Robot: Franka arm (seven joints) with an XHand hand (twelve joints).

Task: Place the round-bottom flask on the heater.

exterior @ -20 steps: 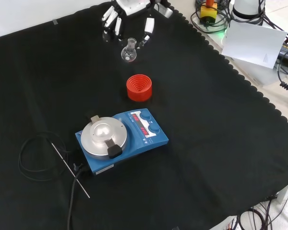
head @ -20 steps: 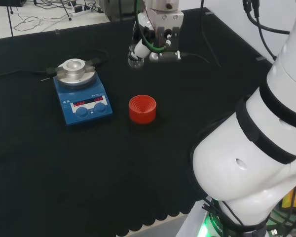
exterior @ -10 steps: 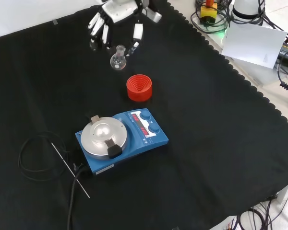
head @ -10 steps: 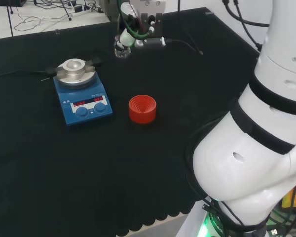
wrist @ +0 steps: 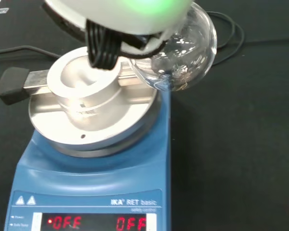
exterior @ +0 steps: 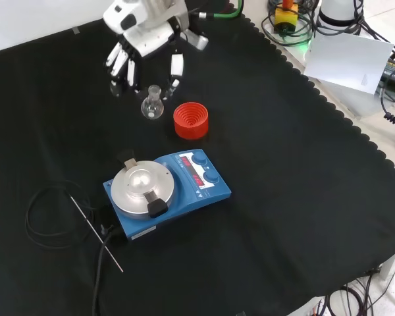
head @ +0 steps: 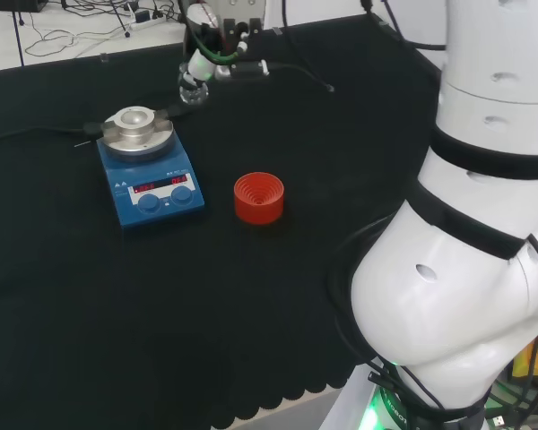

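The hand (exterior: 145,49) hangs above the cloth (exterior: 283,197) with its fingers (exterior: 176,66) curled down around the neck of the flask (exterior: 152,106), which it holds clear of the bench, bulb downward. In the front view the flask hangs just left of the red ring stand (exterior: 190,120) and above the far side of the heater (exterior: 164,191); the stand itself is bare. In the head view the hand (head: 217,36) holds the flask (head: 191,90) up and to the right of the heater (head: 148,170), near the plate's (head: 138,133) far edge but not over its middle. The red stand (head: 258,197) sits to the right of the heater in that view, well apart from the flask. The wrist view looks down past a blurred white part of the hand (wrist: 120,14) and shows the clear bulb of the flask (wrist: 176,55) hanging beside and above the rim of the round metal plate (wrist: 91,113), not touching it as far as can be told. The plate has a raised cup-shaped block (wrist: 84,89) at its centre, and a black knob (wrist: 12,84) juts from one side of it. The heater's blue body (wrist: 86,187) shows red lit figures on its front panel. A black cable (exterior: 49,220) lies coiled on the cloth left of the heater in the front view, and a thin rod (exterior: 97,234) lies beside it.
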